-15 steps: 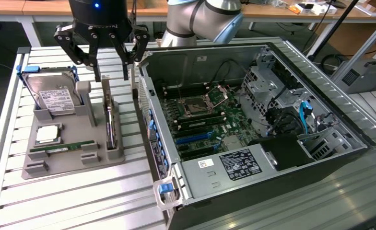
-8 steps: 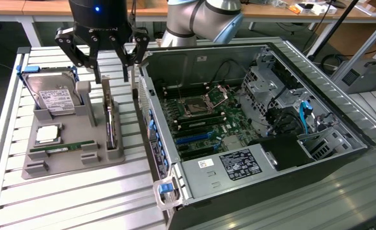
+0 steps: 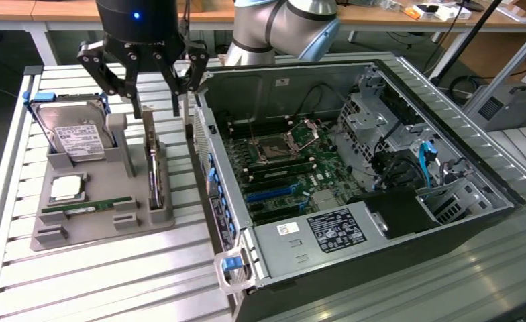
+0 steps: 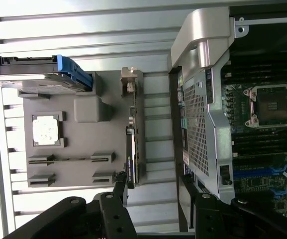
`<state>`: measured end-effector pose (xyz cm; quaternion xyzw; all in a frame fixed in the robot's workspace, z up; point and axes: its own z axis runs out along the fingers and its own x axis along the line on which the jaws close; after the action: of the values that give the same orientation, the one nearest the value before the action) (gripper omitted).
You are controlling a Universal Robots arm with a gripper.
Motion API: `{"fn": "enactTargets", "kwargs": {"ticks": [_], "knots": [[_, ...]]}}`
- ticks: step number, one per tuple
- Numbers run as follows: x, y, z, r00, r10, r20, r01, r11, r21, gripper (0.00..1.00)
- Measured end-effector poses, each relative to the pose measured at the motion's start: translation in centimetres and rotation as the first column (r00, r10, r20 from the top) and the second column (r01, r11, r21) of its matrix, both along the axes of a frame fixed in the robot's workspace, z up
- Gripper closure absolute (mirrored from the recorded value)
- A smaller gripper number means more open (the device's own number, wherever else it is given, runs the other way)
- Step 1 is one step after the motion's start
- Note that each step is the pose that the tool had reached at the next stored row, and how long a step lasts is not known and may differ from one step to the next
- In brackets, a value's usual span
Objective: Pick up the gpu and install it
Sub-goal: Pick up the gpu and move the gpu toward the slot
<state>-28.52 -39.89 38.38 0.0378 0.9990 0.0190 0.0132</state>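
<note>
Now gripper [image 3: 155,107] wide open, empty, above gpu [image 3: 155,171]. Gpu upright on edge in grey holder [image 3: 93,215], just beside computer case [image 3: 202,144]. Risk: off-centre descent, finger strikes case wall, card tips.

You have a grey holder tray [image 3: 111,184] on the slatted table [image 3: 102,282], under the pincer [image 3: 153,100]. A hard drive [image 3: 73,133] with blue rails is propped at the tray's end, toward the exterior view's left of the pincer. Farther from the pincer lie a silver processor chip [image 3: 68,188] and, past it, a green memory stick [image 3: 88,208], standing on edge in its slots. On the pincer's other side is an open computer case [image 3: 272,87] with its motherboard [image 3: 290,171] exposed.
</note>
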Motion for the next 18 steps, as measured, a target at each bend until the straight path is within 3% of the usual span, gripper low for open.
{"fn": "enactTargets", "kwargs": {"ticks": [18], "knots": [[-0.1,0.0,-1.16,1.0,0.0,0.0,0.0,1.0,0.0,0.46]]}}
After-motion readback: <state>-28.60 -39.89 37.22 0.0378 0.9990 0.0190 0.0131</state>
